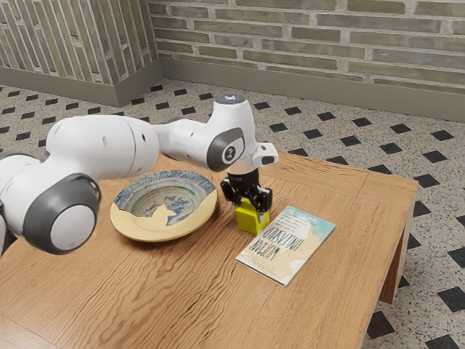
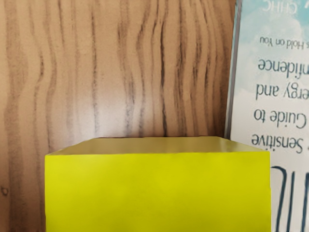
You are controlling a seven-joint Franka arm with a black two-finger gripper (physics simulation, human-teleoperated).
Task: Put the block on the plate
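- Wears smooth, glossy white shells, rounded and tube-like.
- Carries a thick dark grey ring around a flat white disc.
- Bears a small pale emblem on a dark grey cap.
- Shows a small bluish-white mark on top.
- Ends in a black, angular two-finger gripper.

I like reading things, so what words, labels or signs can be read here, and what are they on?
All on the book, upside down in the close view, some cut off by its edge:
"Sensitive"
"Guide to"
"ergy and" (cut off)
"nfidence" (cut off)
"s Hold on You" (cut off)
"CHHC"
Its big title: too unclear to read surely; one word may be "WOMAN".
Mark on the arm: too small to read.
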